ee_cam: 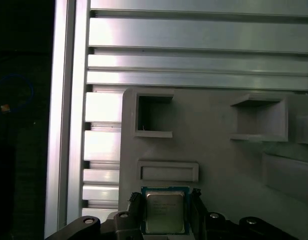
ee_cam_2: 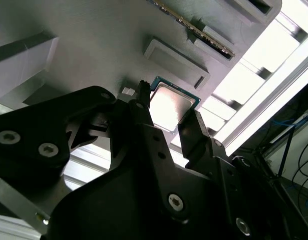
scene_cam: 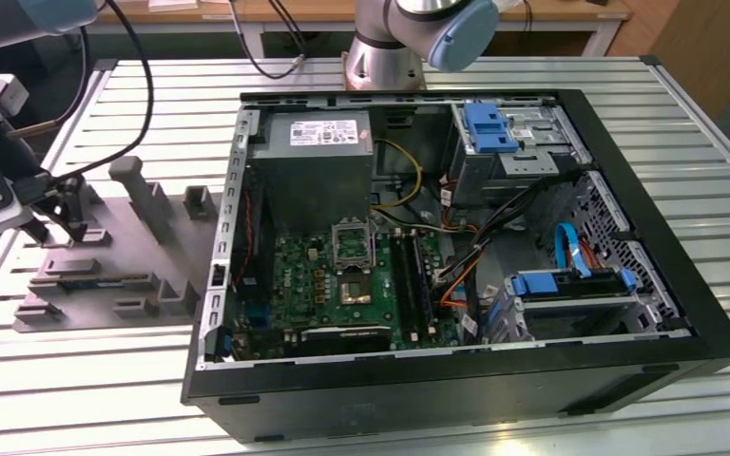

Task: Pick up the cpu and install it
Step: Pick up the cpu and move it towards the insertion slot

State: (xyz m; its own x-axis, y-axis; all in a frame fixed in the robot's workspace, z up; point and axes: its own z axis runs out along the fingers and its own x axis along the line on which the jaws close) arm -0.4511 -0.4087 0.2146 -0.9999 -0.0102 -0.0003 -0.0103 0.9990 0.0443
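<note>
Both wrist views show the gripper [ee_cam_2: 168, 105] straddling the half-hidden cpu [ee_cam: 165, 214]; it is clamped. Its grey tray [scene_cam: 124, 252] sits by the tabletop's [scene_cam: 86, 380] edge, on the exterior view's left.

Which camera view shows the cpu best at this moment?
The first wrist view: the cpu faces the camera squarely, metal top and rim plain, on the grey fixture. The second wrist view shows it slanted, partly behind the hand. In the exterior view the hand is over the fixture; the chip is too small to tell.
</note>
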